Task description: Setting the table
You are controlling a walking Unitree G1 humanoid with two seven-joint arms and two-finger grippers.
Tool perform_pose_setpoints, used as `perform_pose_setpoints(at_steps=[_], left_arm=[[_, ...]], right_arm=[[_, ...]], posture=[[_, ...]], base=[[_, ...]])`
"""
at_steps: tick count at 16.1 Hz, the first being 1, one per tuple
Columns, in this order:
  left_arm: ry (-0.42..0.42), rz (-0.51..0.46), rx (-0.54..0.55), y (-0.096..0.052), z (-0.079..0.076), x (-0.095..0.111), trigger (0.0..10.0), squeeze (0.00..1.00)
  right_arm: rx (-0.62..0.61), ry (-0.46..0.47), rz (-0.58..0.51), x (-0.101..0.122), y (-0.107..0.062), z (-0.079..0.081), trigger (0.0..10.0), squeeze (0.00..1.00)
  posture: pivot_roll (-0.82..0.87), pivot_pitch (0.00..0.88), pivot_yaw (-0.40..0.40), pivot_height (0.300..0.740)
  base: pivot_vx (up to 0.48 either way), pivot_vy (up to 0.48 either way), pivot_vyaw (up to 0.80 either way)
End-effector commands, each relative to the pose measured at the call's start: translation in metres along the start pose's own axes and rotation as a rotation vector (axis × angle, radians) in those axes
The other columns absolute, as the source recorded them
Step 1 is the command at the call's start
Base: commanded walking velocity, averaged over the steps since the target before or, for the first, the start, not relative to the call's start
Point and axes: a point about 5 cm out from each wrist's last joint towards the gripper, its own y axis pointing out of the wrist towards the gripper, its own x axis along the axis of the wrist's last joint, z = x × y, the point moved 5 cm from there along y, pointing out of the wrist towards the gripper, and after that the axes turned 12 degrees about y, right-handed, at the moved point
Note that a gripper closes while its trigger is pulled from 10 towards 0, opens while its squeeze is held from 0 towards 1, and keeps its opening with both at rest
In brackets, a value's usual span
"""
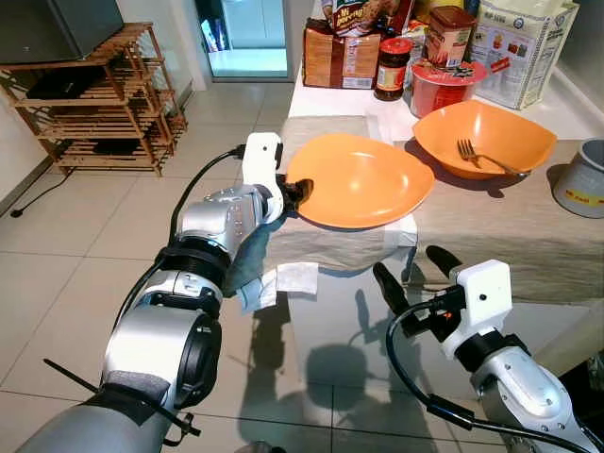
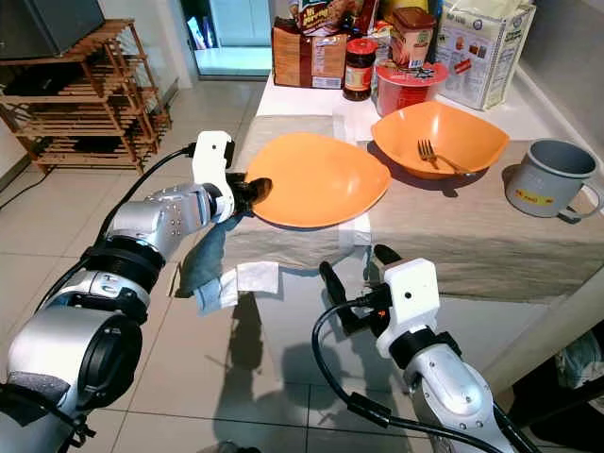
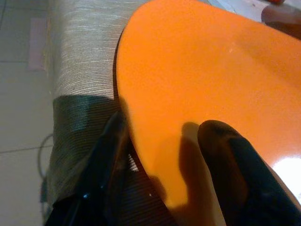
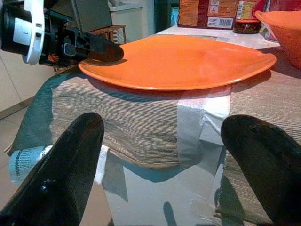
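From my station, far left, I note a wooden rack [image 1: 99, 99] on the tiled floor, well apart from the desk [image 1: 491, 236]. The left tool [image 1: 298, 192] is at the desk's near-left corner, its fingers [image 3: 235, 169] open on either side of the rim of the orange plate [image 1: 363, 179]: the wrist view shows one finger on the upper face and the other beneath the edge. The plate lies on the beige cloth [image 1: 491, 222], its near edge close to the desk's front edge, beside a strip of pale tape [image 4: 193, 122]. Right of the plate, just beside it, stands an orange bowl [image 1: 486, 132] with a fork [image 1: 477, 156] inside. Behind both are a brown carton [image 1: 340, 57], a dark jar [image 1: 393, 68] and a red tub [image 1: 444, 85]. A grey cup [image 1: 580, 179] sits at the far right. The right tool [image 1: 411, 269] is just in front of the desk's front edge, fingers spread wide, holding nothing.
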Motion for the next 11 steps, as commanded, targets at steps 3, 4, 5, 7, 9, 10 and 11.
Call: perform_pose_setpoints(at_steps=[3, 4, 5, 7, 9, 10, 11], left_arm=[[-0.023, 0.005, -0.045, 0.002, -0.007, 0.001, 0.0, 0.00], [-0.033, -0.007, -0.044, 0.001, -0.006, 0.003, 0.0, 0.00], [-0.047, -0.016, -0.047, 0.000, -0.005, 0.006, 0.0, 0.00], [-0.123, -0.049, -0.051, -0.002, -0.001, 0.016, 0.0, 0.00], [-0.206, -0.090, -0.075, -0.005, -0.001, 0.026, 0.0, 0.00], [-0.239, -0.112, -0.081, -0.006, 0.001, 0.032, 0.0, 0.00], [-0.270, -0.136, -0.088, -0.008, 0.002, 0.038, 0.0, 0.00]], right_arm=[[0.003, 0.003, -0.001, 0.001, 0.002, 0.001, 10.0, 0.00], [0.003, 0.004, -0.001, 0.001, 0.003, 0.001, 10.0, 0.00], [0.003, 0.004, -0.001, 0.001, 0.003, 0.001, 10.0, 0.00], [0.003, 0.005, 0.001, 0.000, 0.003, 0.001, 10.0, 0.00], [0.003, 0.004, 0.003, 0.000, 0.003, 0.000, 10.0, 0.00], [0.002, 0.004, 0.004, -0.001, 0.003, 0.000, 10.0, 0.00], [0.002, 0.004, 0.005, -0.001, 0.003, 0.000, 10.0, 0.00]], posture=[[-0.24, 0.009, 0.102, 0.735], [-0.24, 0.010, 0.102, 0.735], [-0.23, 0.011, 0.102, 0.735], [-0.23, 0.012, 0.100, 0.735], [-0.23, 0.013, 0.098, 0.735], [-0.23, 0.014, 0.097, 0.735], [-0.23, 0.016, 0.098, 0.735]], base=[[0.000, 0.000, 0.00], [0.000, 0.000, 0.00], [0.000, 0.000, 0.00], [0.000, 0.000, 0.00], [0.000, 0.000, 0.00], [0.000, 0.000, 0.00], [0.000, 0.000, 0.00]])
